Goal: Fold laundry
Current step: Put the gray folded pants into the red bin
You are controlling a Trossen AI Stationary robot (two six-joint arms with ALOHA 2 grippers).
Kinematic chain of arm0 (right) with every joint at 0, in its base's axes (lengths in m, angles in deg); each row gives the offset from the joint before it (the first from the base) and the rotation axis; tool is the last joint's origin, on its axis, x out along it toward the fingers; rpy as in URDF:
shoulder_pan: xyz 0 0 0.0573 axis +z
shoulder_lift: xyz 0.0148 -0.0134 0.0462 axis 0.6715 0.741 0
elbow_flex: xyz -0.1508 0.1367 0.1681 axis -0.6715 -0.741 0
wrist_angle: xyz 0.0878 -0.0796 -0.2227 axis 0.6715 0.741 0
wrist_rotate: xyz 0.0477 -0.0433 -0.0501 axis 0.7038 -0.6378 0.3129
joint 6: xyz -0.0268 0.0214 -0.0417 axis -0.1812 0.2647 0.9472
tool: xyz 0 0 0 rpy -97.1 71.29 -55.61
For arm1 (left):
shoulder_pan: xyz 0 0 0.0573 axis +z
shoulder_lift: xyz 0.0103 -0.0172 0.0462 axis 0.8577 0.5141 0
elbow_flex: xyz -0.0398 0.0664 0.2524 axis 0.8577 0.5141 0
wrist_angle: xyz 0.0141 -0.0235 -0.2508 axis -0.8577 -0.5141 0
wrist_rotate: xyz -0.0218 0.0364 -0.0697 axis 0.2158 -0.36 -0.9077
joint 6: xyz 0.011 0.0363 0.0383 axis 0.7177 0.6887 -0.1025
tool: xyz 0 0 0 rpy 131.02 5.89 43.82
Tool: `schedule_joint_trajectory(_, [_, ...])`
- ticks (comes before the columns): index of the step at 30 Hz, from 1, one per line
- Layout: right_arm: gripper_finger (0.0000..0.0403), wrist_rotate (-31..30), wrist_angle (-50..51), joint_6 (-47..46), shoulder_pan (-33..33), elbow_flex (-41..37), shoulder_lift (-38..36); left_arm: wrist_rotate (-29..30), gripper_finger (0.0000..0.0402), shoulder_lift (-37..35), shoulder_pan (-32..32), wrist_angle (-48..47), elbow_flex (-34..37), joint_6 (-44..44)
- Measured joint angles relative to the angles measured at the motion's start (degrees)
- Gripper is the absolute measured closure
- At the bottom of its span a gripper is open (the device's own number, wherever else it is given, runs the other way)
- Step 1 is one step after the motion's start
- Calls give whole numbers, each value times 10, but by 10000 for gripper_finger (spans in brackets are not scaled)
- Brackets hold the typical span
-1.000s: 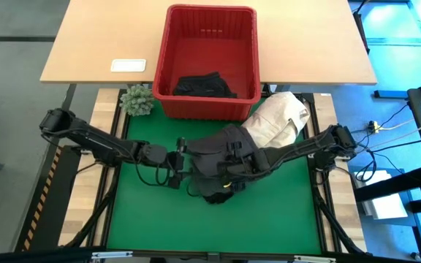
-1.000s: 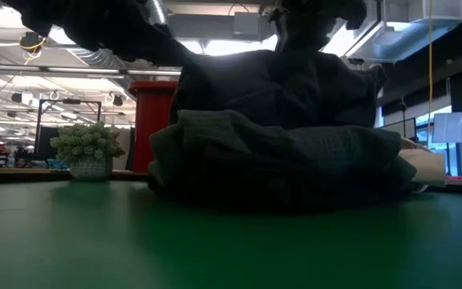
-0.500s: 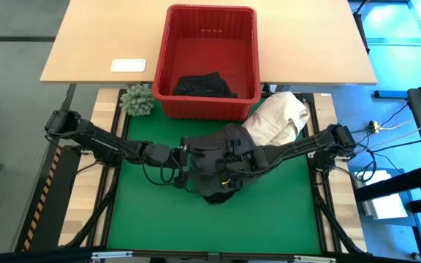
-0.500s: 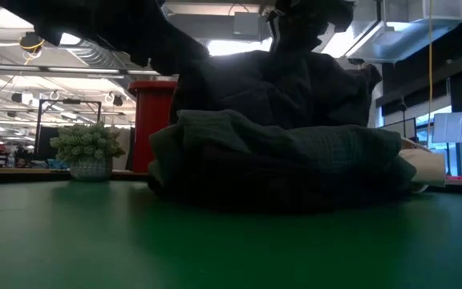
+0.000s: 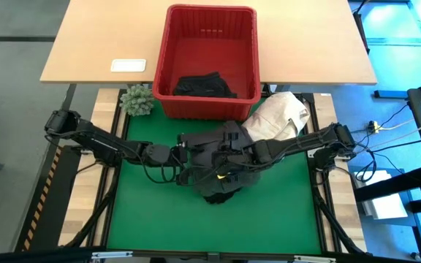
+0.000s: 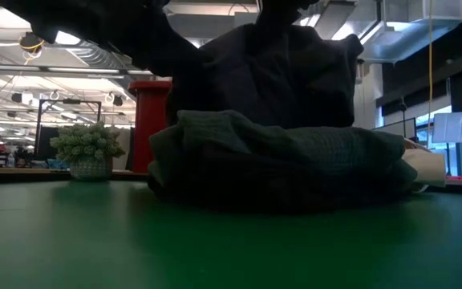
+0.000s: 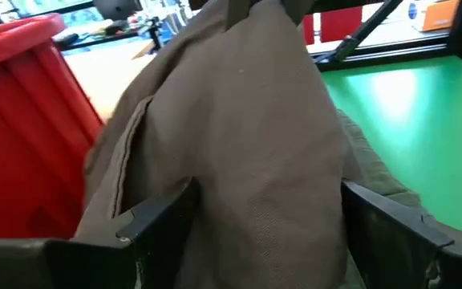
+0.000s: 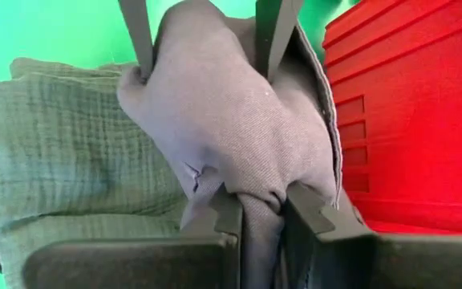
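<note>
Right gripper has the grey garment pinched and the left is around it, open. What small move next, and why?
Probably close the left gripper. Its fingers stand wide on either side of the hanging grey garment, while only the right gripper is shut on a fold of it, above the folded green garment. A second grip would let both arms spread it.

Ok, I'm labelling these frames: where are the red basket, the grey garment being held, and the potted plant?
red basket (image 5: 168, 52), high view, left wall.
grey garment (image 8: 239, 128), right wrist view, bunched middle above the right gripper.
potted plant (image 5: 137, 100), high view, leafy top.
</note>
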Motion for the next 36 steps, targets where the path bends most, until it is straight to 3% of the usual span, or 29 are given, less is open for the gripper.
schedule_joint_trajectory(6, [363,4,-4,12,0,0,0,55,114,0,0,-3,0,4])
schedule_joint_trajectory(9, [363,4,-13,22,-2,0,0,71,141,0,0,-1,0,16])
schedule_joint_trajectory(12, [363,6,-8,31,-7,10,0,79,201,1,1,-8,-14,42])
schedule_joint_trajectory(18, [363,-9,11,59,-14,45,0,98,362,1,2,-23,-63,116])
schedule_joint_trajectory(30, [363,-106,58,125,-25,148,-1,235,363,-5,2,-145,-209,296])
schedule_joint_trajectory(36, [363,-140,39,181,-51,179,-2,267,363,-16,17,-177,-262,366])
